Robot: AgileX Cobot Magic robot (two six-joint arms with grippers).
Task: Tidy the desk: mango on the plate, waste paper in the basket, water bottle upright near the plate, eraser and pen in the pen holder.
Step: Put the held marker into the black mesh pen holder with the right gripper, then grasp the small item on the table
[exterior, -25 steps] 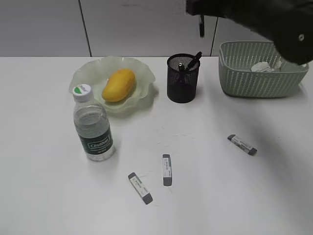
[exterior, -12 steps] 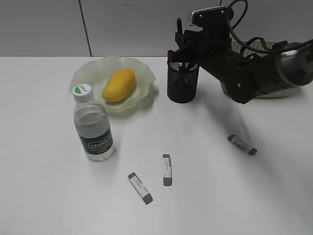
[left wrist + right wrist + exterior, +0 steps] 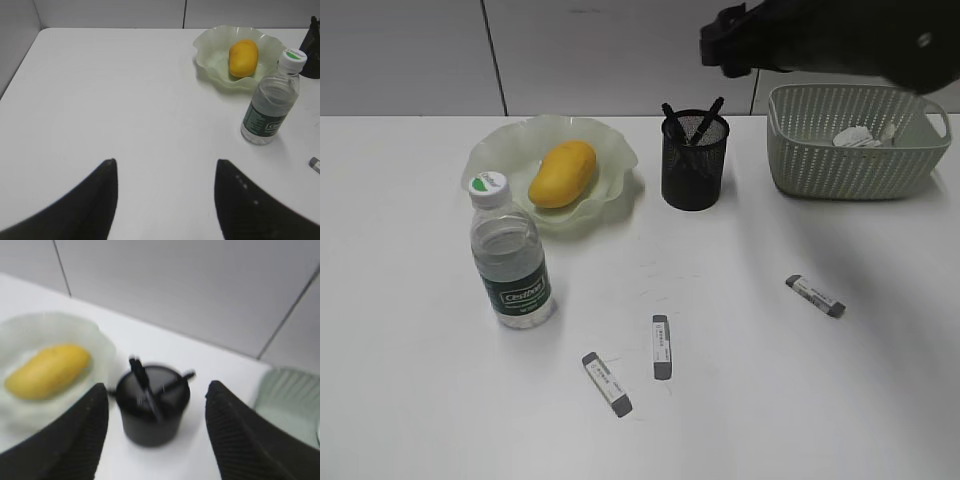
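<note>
The mango [image 3: 562,172] lies on the pale-green plate [image 3: 485,155]. The water bottle [image 3: 510,255] stands upright in front of the plate. The black mesh pen holder [image 3: 694,165] holds two dark pens [image 3: 692,122]. Three erasers lie on the desk [image 3: 410,380]: one at the right [image 3: 815,296], two near the front middle [image 3: 661,346] [image 3: 607,384]. The waste paper [image 3: 855,136] lies in the basket [image 3: 840,165]. My right gripper [image 3: 157,385] is open and empty, above and behind the pen holder [image 3: 152,412]. My left gripper [image 3: 166,161] is open and empty over bare desk.
The left wrist view shows the plate [image 3: 210,60], mango [image 3: 243,57] and bottle [image 3: 270,105] far to the right, and an eraser end [image 3: 315,164] at the frame edge. The right arm [image 3: 830,35] is blurred at the top right. A grey wall runs behind the desk.
My right gripper went down to the pen holder and has risen back up and to the right. A second pen now stands in the holder. Nothing else moved.
</note>
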